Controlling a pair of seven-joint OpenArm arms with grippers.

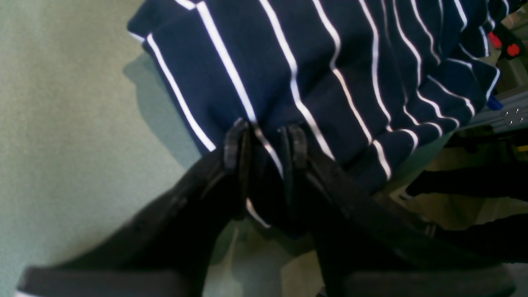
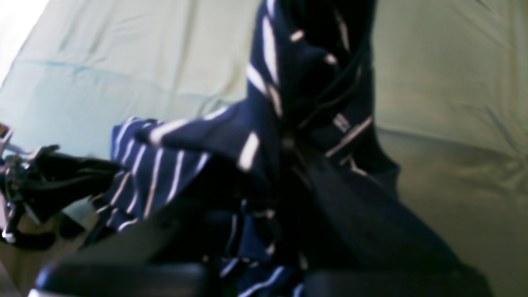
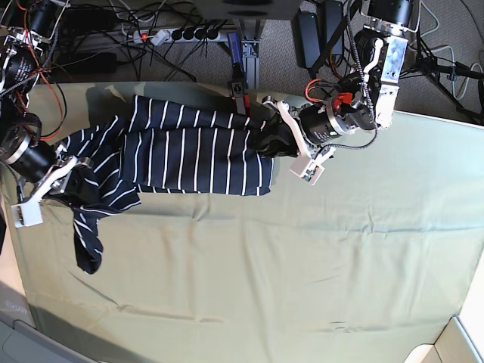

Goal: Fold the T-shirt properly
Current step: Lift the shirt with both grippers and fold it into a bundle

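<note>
The navy T-shirt (image 3: 189, 151) with thin white stripes lies stretched sideways along the far part of the table, held between both arms. In the base view my left gripper (image 3: 274, 141) is at the shirt's right end. The left wrist view shows this gripper (image 1: 266, 144) shut on a bunched edge of the T-shirt (image 1: 313, 62), with fabric pinched between its black fingers (image 1: 236, 144). My right gripper (image 3: 66, 172) is at the shirt's left end, where a sleeve (image 3: 87, 238) hangs toward the front. In the blurred right wrist view, gathered T-shirt fabric (image 2: 264, 123) covers the right gripper (image 2: 288, 144).
An olive-green cloth (image 3: 302, 265) covers the table. Behind the far edge lie a power strip (image 3: 185, 34), tangled cables and a clamp post (image 3: 239, 83) close to the shirt. A black arm mount (image 3: 386, 45) stands at the back right.
</note>
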